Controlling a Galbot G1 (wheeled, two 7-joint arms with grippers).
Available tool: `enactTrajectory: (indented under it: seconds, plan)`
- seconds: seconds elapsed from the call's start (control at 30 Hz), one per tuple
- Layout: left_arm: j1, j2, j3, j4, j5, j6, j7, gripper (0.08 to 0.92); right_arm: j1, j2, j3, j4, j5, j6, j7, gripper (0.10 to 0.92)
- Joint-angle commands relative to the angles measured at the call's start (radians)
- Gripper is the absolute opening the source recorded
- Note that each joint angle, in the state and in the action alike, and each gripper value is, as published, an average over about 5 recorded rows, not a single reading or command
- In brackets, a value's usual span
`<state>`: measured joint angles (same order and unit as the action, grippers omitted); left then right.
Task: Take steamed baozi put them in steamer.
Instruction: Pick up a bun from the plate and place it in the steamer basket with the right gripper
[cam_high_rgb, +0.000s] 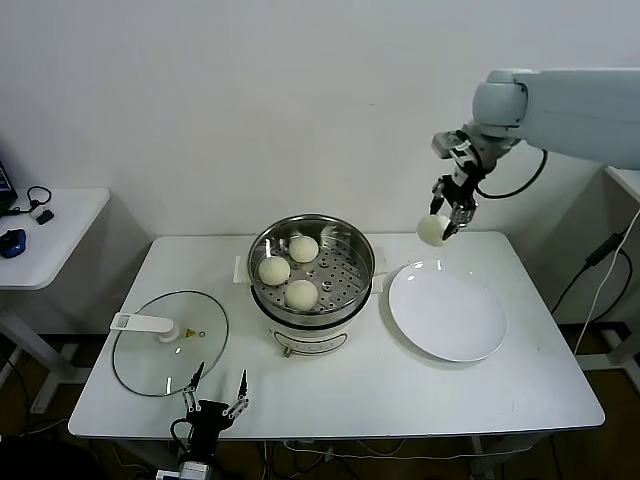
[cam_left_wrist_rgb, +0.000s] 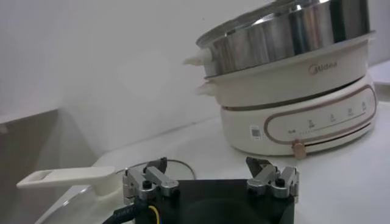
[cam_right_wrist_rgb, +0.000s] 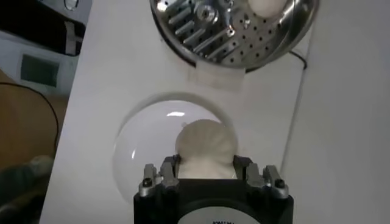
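- Nearest the robot, the left gripper (cam_high_rgb: 215, 392) idles at the tabletop's (cam_high_rgb: 400, 400) front edge, fingers apart, beside the glass lid (cam_high_rgb: 168, 345).
- Mid-table, the steamer (cam_high_rgb: 311, 272) holds three buns; the white plate (cam_high_rgb: 447, 312) lies bare.
- Farthest, the right gripper (cam_high_rgb: 448, 215) pinches the fourth baozi (cam_high_rgb: 433, 231) by its flanks above the plate's rear: seemingly soft, light, easily dented.

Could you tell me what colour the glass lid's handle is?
White; the glass lid's handle shows best in the head view.

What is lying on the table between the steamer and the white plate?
Nothing: in the head view only bare table separates the steamer from the white plate.
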<state>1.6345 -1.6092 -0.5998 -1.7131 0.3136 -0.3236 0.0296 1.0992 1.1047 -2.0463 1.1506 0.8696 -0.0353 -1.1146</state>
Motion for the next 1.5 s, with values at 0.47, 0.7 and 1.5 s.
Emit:
enactTrajectory:
  seconds: [0.47, 0.7, 1.5]
  plan:
    - [0.011, -0.044, -0.002, -0.021, -0.001, 0.001, 0.001, 0.823, -0.116, 0.169, 0.122, 0.048, 0.082, -0.143, 0.101, 0.602]
    - [0.011, -0.041, -0.006, -0.012, -0.002, -0.001, -0.001, 0.823, -0.201, 0.196, 0.155, -0.009, 0.059, -0.163, 0.131, 0.602]
    - [0.001, -0.035, -0.022, 0.005, -0.007, -0.006, -0.001, 0.823, -0.378, 0.219, 0.244, -0.127, -0.02, -0.183, 0.192, 0.602]
